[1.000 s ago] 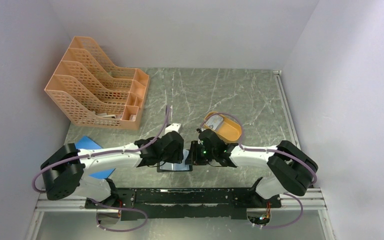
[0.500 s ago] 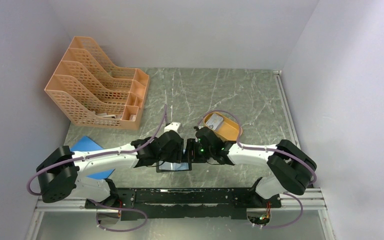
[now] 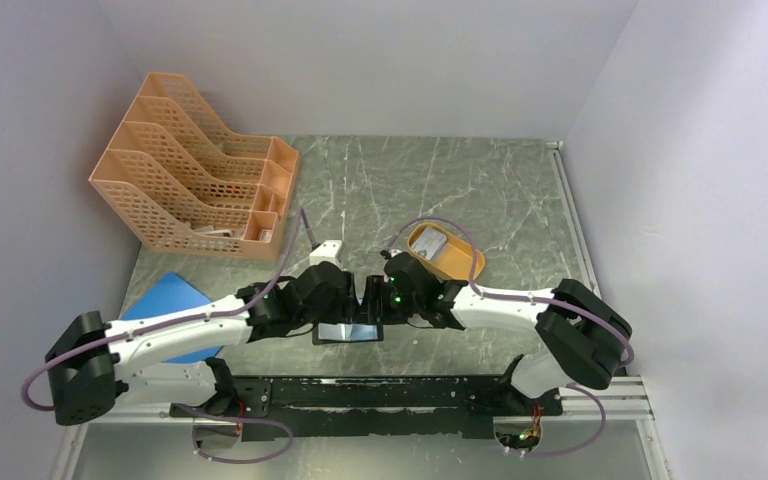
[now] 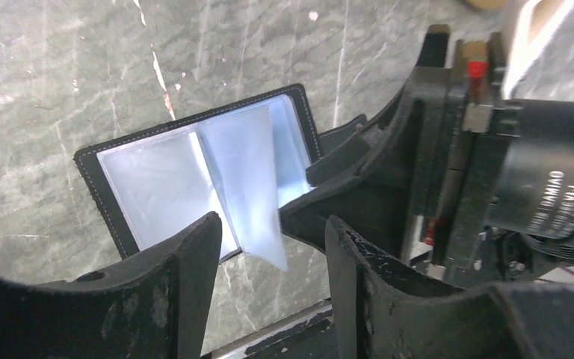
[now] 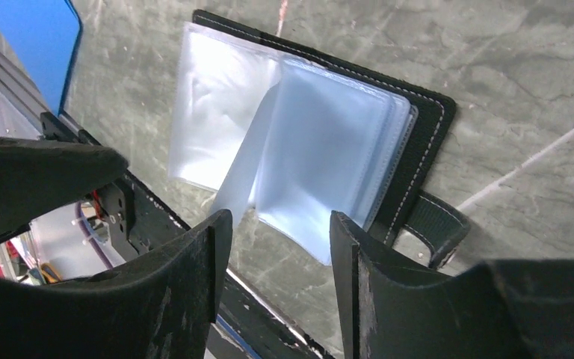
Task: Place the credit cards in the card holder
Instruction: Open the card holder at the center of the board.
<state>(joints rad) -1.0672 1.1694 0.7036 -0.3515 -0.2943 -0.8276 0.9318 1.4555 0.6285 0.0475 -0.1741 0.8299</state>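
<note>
Card holder [image 3: 348, 333]: recorded lying open and flat on the table [image 3: 440, 180], close to its near edge, about mid-width. The cover is black and leather-like, with pale stitching along the border. Clear sleeves [image 5: 329, 157] are fanned out from the spine. One leaf is raised and tilted, and the others lie to either side. A snap tab [image 5: 437, 224] projects from one outer edge.

Credit cards [image 3: 428, 242]: a small pale grey-white stack is noted in the orange oval tray [image 3: 458, 260], beyond the holder and apart from it. The print cannot be resolved.

Top view looks down from behind; both close wrist views share the card holder [image 4: 194, 183].
</note>
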